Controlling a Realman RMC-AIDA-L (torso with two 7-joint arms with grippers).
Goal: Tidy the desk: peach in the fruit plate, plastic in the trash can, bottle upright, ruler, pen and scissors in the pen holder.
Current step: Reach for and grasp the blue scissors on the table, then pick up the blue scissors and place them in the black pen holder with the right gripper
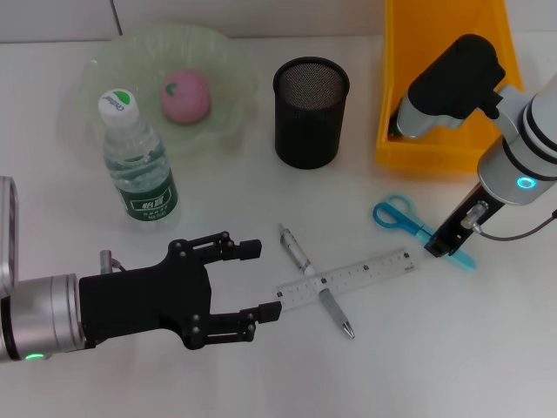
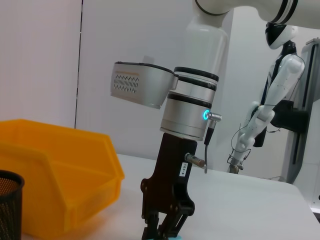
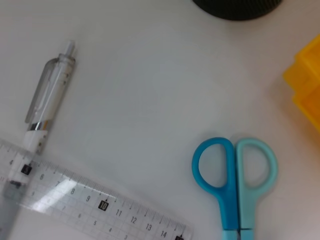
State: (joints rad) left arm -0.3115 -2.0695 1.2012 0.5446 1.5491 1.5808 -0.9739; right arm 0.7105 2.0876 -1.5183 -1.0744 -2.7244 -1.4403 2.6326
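The blue scissors [image 1: 396,214] lie flat on the white desk, right of the clear ruler [image 1: 365,270] and the pen [image 1: 296,248] that cross each other. My right gripper [image 1: 446,246] is down at the scissors' blade end, fingers drawn together on the blades; it also shows in the left wrist view [image 2: 161,231]. The right wrist view shows the scissors' handles [image 3: 235,175], the ruler [image 3: 90,205] and the pen [image 3: 47,100]. My left gripper [image 1: 252,283] is open and empty, left of the ruler. The peach [image 1: 185,96] lies in the green plate [image 1: 96,70]. The bottle [image 1: 137,161] stands upright. Some plastic shows.
The black mesh pen holder [image 1: 311,111] stands at the back centre, with nothing visible in it. A yellow bin [image 1: 444,148] stands at the back right, partly hidden by my right arm. The bin [image 2: 65,170] also shows in the left wrist view.
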